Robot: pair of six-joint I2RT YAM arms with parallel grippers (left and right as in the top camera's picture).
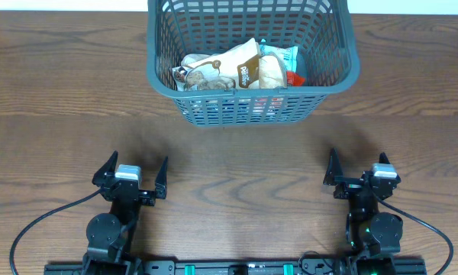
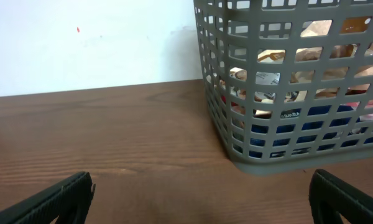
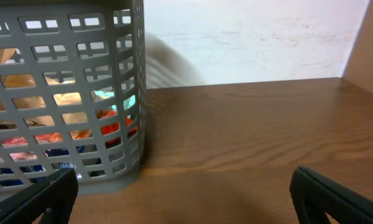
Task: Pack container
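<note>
The container [image 1: 332, 80], a large dark grey lattice basket, stands at the far middle of the wooden table. It holds several snack packets [image 1: 240, 67], white, tan, teal and red. In the left wrist view the container [image 2: 236, 112] is ahead to the right; in the right wrist view it [image 3: 133, 93] is ahead to the left. My left gripper [image 1: 135, 174] is open and empty near the front left, also shown in its wrist view [image 2: 202, 196]. My right gripper [image 1: 356, 171] is open and empty near the front right, also shown in its wrist view [image 3: 183, 196].
A white wall [image 2: 87, 43] runs behind the table. A tan panel [image 3: 370, 43] stands at the far right. Bare wooden tabletop [image 1: 237, 160] lies between the grippers and the container.
</note>
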